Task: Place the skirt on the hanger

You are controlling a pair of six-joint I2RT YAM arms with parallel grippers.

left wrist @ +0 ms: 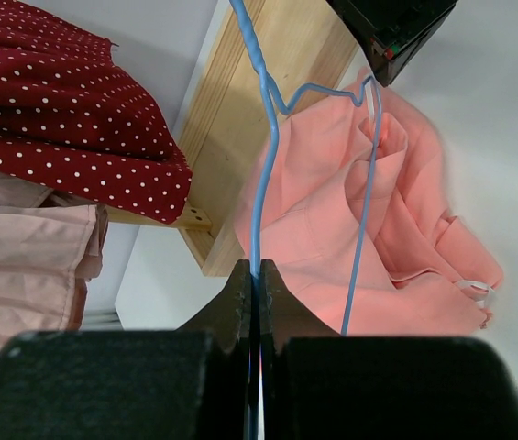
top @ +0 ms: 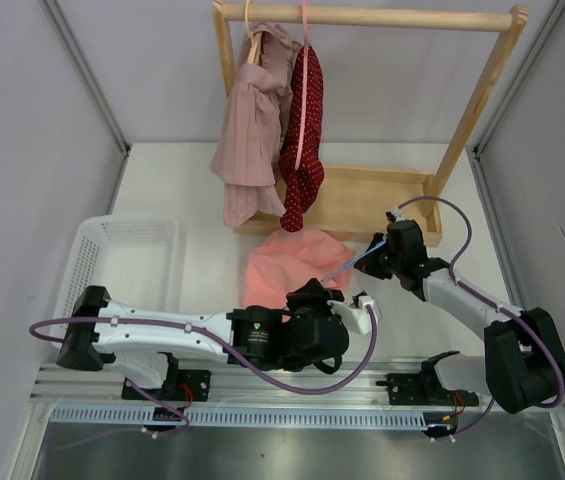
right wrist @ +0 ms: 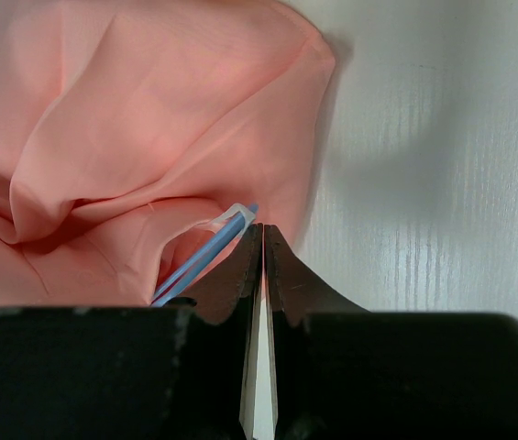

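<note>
The salmon-pink skirt (top: pixel 287 262) lies crumpled on the white table in front of the wooden rack. It also shows in the left wrist view (left wrist: pixel 332 247) and the right wrist view (right wrist: pixel 130 119). The thin light-blue hanger (left wrist: pixel 260 156) lies over it. My left gripper (left wrist: pixel 259 268) is shut on the hanger's wire near its hook, at the skirt's near edge (top: pixel 314 293). My right gripper (right wrist: pixel 263 227) is shut at the skirt's right edge (top: pixel 370 258). Its tips pinch the skirt's clear loop (right wrist: pixel 236 214), which wraps the hanger's end (right wrist: pixel 205 257).
The wooden rack (top: pixel 362 16) stands at the back. On it hang a mauve striped garment (top: pixel 252 140) and a dark red dotted garment (top: pixel 305 150), the latter on a pink hanger (top: pixel 304 60). The rack's base (top: pixel 372 200) lies just behind the skirt. A white basket (top: pixel 122 262) stands at left.
</note>
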